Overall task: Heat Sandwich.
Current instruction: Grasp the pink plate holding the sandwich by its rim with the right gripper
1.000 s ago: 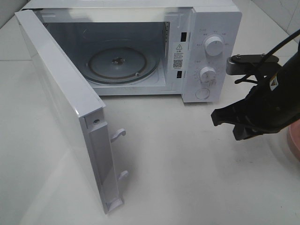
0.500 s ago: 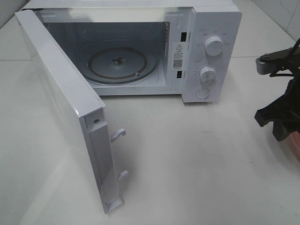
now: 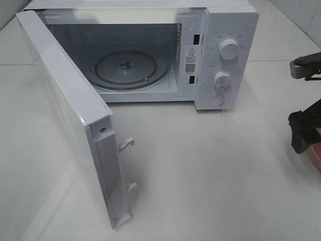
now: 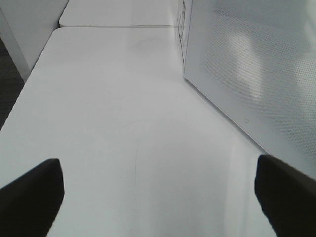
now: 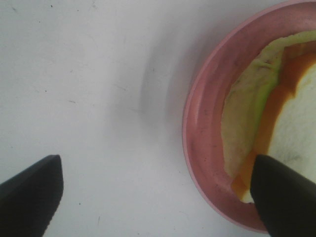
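**White table, open microwave, sandwich waiting**

A white table [image 3: 210, 165] holds a microwave [image 3: 230, 30] at 12 o'clock, its door [image 3: 60, 100] swung wide. The sandwich [image 5: 291, 113] lies on a pink plate [image 5: 207, 123] at 4 o'clock. Above the plate's rim the right gripper [image 5: 158, 197] is spread wide and holds nothing. The left gripper [image 4: 158, 197] is also wide and empty.

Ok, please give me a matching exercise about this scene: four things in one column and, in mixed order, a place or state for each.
Things:
1 door
2 turntable
3 sandwich
4 right gripper

Places or states:
A on the pink plate
B inside the microwave
C swung out on the left
D jaws apart, empty

Pairs: 1-C, 2-B, 3-A, 4-D
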